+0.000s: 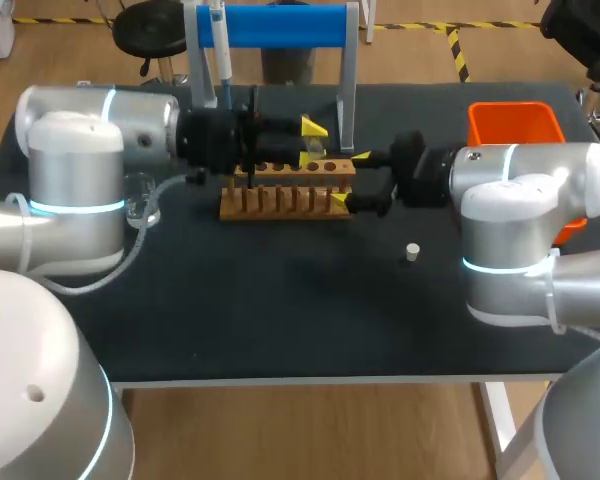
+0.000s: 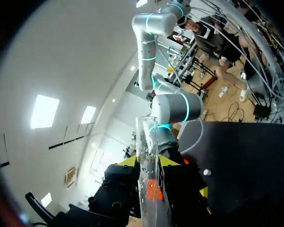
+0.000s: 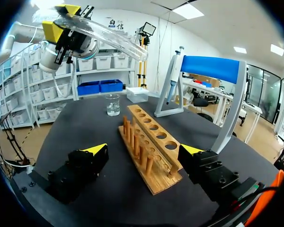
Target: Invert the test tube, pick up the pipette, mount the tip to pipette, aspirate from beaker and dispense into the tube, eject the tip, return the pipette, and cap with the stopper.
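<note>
The left gripper (image 1: 310,140) is clenched on the tube (image 2: 146,142) and holds it in the air, tilted, above the rack (image 1: 285,190). The rack sits mid-worktop (image 1: 280,320), nearer the back edge. The right gripper (image 3: 144,151) is released, with its fingers either side of the rack's right end. The pipette (image 1: 220,50) hangs on the stand (image 1: 280,25) at the back edge. The beaker (image 1: 140,200) stands towards the left edge. The stopper (image 1: 412,252) lies towards the right, nearer the front edge than the rack.
</note>
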